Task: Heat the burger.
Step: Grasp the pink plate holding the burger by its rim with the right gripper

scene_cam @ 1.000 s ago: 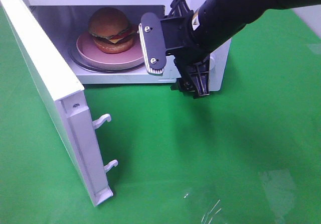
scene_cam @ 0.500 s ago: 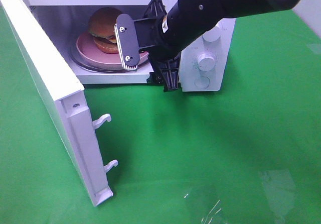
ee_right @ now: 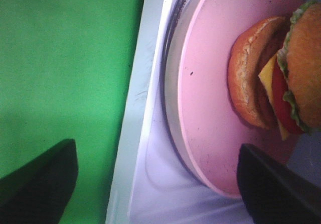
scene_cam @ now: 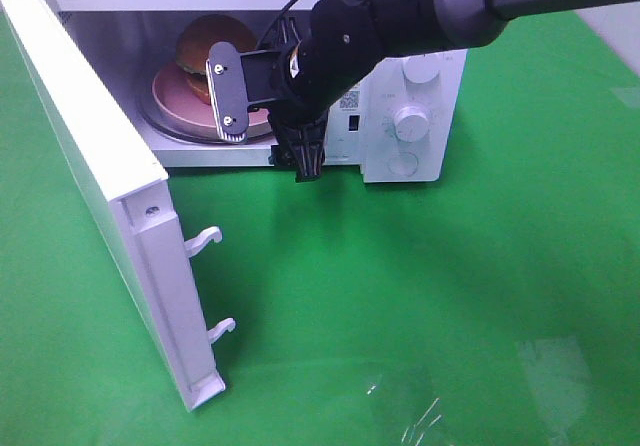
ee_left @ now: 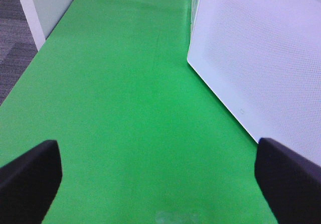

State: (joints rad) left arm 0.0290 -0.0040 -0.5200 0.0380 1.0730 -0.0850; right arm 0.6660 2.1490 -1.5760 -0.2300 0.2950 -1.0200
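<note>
**Ana:** Where is the food?

**Ben:** The round burger (scene_cam: pixel 212 38), with its golden-brown domed bun, green lettuce, yellow cheese and red filling, sits on a round pink plate (scene_cam: pixel 172 101). The plate rests on the clear glass turntable (ee_right: pixel 171 98) inside the white box-shaped microwave oven (scene_cam: pixel 425 96).

**Ana:** Is the oven shut?

**Ben:** No. Its white door (scene_cam: pixel 90 156) stands swung wide to the left side of the high view, and two white latch hooks (scene_cam: pixel 205 238) stick out of its inner edge.

**Ana:** And the right jaws?

**Ben:** The black right arm (scene_cam: pixel 400 16) reaches across to the mouth of the oven. The right jaws stand wide apart with nothing held between them, just in front of the plate's near rim and apart from the burger. From the high camera, one of them hides part of the plate.

**Ana:** The left jaws?

**Ben:** They are outside the high view. The left wrist camera shows them spread wide and empty above the green cloth worktop (ee_left: pixel 125 108). A white, finely dotted panel (ee_left: pixel 261 58) stands beside them, and I cannot tell which part of the oven it is.
</note>
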